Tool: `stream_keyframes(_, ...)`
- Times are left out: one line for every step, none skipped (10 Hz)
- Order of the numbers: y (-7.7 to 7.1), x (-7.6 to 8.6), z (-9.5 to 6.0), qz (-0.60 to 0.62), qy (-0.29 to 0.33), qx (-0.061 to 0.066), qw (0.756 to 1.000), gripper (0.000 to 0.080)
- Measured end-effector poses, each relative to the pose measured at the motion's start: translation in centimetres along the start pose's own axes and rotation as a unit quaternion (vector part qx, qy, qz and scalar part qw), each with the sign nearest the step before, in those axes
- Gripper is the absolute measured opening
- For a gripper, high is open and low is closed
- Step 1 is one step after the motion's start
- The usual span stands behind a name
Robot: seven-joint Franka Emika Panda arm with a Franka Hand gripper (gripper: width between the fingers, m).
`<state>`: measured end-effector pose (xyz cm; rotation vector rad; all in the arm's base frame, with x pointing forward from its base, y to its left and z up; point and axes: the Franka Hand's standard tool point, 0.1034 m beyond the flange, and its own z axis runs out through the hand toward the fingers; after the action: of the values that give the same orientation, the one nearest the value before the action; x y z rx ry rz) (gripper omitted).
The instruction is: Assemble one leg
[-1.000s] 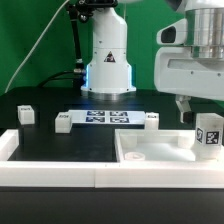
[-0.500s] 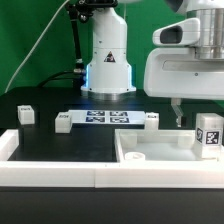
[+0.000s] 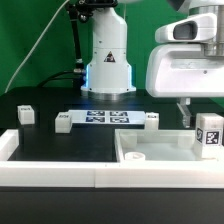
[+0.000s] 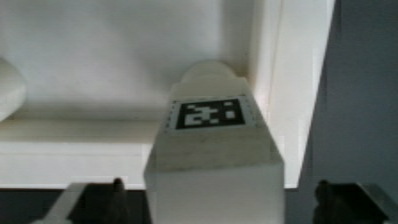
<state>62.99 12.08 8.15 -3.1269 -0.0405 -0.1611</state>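
A leg, a small white post with a black-and-white tag, stands upright at the exterior view's right end of the wide white panel. My gripper hangs right over it; one finger shows beside the leg. In the wrist view the leg rises between my two dark fingertips, with a gap on each side. My gripper is open and straddles the leg without touching it.
Three more small white legs stand on the black table. The marker board lies between the last two. The arm's white base stands behind. A white rim runs along the front.
My gripper has turned in place above the leg. The leg has stayed upright in the same spot.
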Motion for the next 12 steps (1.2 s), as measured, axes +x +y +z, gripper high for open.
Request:
stream_keyframes(0.02, 0.00, 0.01, 0.000, 0.000, 0.000, 1.000, 0.0381)
stream_keyframes(0.02, -0.01, 0.02, 0.007, 0.000, 0.000, 1.000, 0.0381)
stream_keyframes(0.03, -0.01, 0.02, 0.023, 0.000, 0.000, 1.000, 0.0291)
stream_keyframes(0.04, 0.00, 0.02, 0.024, 0.000, 0.000, 1.000, 0.0291)
stream_keyframes(0.02, -0.02, 0.05, 0.048, 0.000, 0.002, 0.999, 0.0291)
stream_keyframes(0.24, 0.00, 0.07, 0.144, -0.001, 0.001, 0.990, 0.0291)
stream_keyframes(0.32, -0.03, 0.07, 0.208, -0.002, 0.000, 0.978, 0.0291)
stream_keyframes(0.40, -0.08, 0.10, 0.270, -0.003, -0.002, 0.963, 0.0291)
stream_keyframes(0.57, -0.17, 0.17, 0.356, -0.002, -0.006, 0.935, 0.0291)
stream_keyframes(0.65, -0.27, 0.20, 0.423, 0.000, -0.008, 0.906, 0.0291)
stream_keyframes(0.69, -0.32, 0.20, 0.469, -0.001, -0.012, 0.883, 0.0292)
stream_keyframes(0.77, -0.44, 0.19, 0.542, -0.002, -0.015, 0.841, 0.0292)
